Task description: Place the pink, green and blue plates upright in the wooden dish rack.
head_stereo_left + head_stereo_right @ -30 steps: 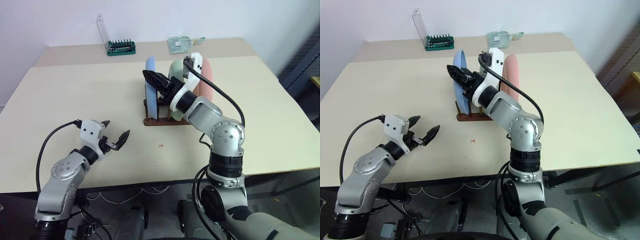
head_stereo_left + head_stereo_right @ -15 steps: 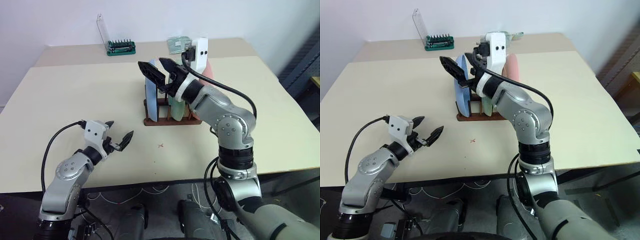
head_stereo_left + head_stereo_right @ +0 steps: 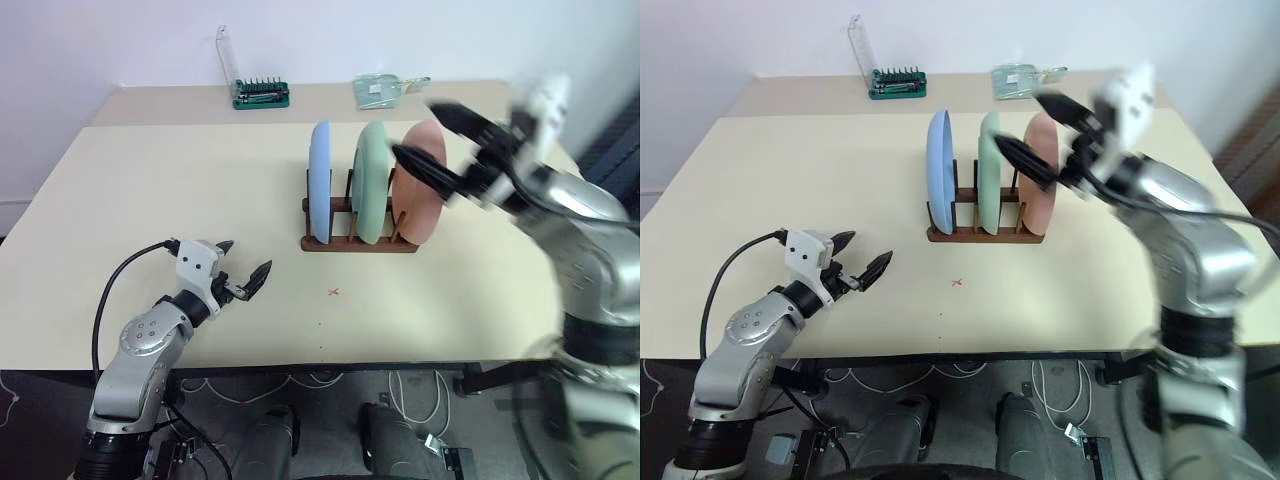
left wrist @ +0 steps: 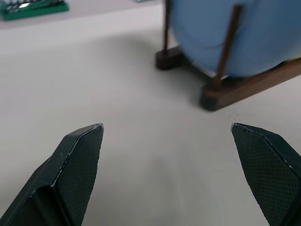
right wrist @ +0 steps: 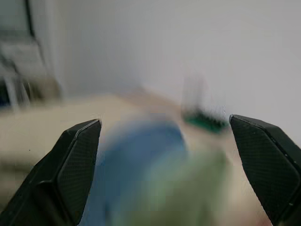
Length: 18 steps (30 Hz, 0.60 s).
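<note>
Blue plate (image 3: 320,182), green plate (image 3: 372,182) and pink plate (image 3: 418,195) stand on edge in the rack (image 3: 360,243), mid-bench (image 3: 150,200). Your right claw (image 3: 440,135), spread and empty, hangs just beside the pink plate, nearer than the spread left claw (image 3: 243,272).

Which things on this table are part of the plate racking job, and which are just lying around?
Part of the job:
- blue plate
- green plate
- pink plate
- wooden dish rack, with all three plates standing in it

Just lying about:
- green tray of metal bits, at the far edge of the table
- clear plastic packet, near the tray
</note>
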Motion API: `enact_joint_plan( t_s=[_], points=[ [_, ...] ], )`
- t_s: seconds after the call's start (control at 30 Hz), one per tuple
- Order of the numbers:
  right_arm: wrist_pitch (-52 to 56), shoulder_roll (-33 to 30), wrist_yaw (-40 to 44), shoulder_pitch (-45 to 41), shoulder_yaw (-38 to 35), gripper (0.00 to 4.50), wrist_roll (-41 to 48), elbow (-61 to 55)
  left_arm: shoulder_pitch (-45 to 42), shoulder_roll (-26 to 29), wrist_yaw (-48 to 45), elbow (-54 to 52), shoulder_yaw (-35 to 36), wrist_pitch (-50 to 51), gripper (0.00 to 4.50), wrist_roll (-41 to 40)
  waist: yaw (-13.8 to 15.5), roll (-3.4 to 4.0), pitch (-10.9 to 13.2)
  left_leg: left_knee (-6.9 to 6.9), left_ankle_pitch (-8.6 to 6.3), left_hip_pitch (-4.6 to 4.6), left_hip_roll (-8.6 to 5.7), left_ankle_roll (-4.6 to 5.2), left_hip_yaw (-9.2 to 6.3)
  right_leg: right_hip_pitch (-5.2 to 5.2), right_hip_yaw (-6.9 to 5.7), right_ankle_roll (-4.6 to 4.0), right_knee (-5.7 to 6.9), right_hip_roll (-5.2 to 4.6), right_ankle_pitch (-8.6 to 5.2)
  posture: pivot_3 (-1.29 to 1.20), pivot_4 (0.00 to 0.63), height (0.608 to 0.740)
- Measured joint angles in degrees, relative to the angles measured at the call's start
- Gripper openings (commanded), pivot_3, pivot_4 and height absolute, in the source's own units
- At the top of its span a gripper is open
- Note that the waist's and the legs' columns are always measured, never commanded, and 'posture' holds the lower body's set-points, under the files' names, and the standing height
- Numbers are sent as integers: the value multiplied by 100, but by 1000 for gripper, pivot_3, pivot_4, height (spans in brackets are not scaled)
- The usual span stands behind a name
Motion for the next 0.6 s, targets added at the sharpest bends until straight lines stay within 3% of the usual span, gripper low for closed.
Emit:
enact_joint_plan(
  t_s=[0.3, 0.6],
  points=[
    [-614, -511, 894, 1728, -645, 4446, -191, 259, -364, -1, -224, 483, -131, -253, 4500, 119, -87, 11, -3, 3, -1, 7, 10, 1, 16, 1, 5, 1, 4, 1, 0, 0, 150, 740],
    [-1301, -388, 1006, 2041, 22, 4446, -954, 777, -271, -26, -185, 627, -131, -405, 4500, 243, -90, 10, -3, 9, -1, 6, 8, 1, 18, 2, 7, 1, 3, -1, 0, 0, 150, 740]
  ],
)
